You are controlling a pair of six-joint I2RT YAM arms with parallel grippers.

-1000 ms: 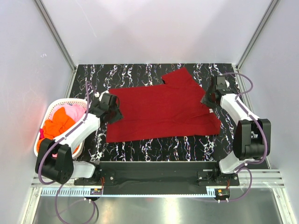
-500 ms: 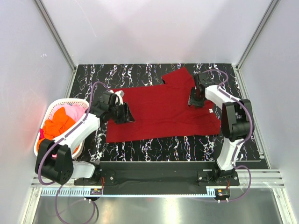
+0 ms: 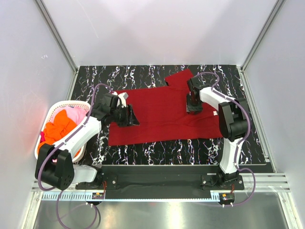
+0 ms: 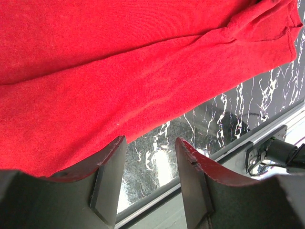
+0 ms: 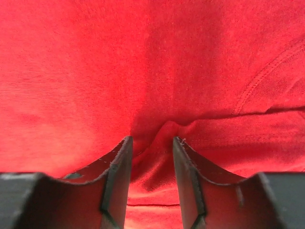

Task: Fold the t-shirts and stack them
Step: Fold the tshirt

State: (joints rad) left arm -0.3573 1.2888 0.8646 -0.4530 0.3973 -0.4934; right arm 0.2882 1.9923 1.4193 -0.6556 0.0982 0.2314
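A dark red t-shirt (image 3: 162,114) lies spread flat on the black marbled table (image 3: 200,148), with one sleeve pointing to the far edge. My left gripper (image 3: 127,116) is open and hovers over the shirt's left part. In the left wrist view it (image 4: 150,157) is over the shirt's near edge (image 4: 119,71), with bare table between its fingers. My right gripper (image 3: 193,106) is open on the shirt's right part. In the right wrist view it (image 5: 152,143) presses on the cloth (image 5: 143,57), and a small ridge of cloth stands between its fingers. Orange (image 3: 59,126) and pink (image 3: 76,113) shirts lie in the basket.
A white plastic basket (image 3: 64,104) stands at the table's left edge beside the left arm. Grey walls close in the back and both sides. A metal rail (image 3: 157,183) with the arm bases runs along the near edge.
The right gripper swung left from the shirt's right edge onto the cloth. The left gripper moved right from the shirt's left edge onto the shirt. The shirt lies as before.
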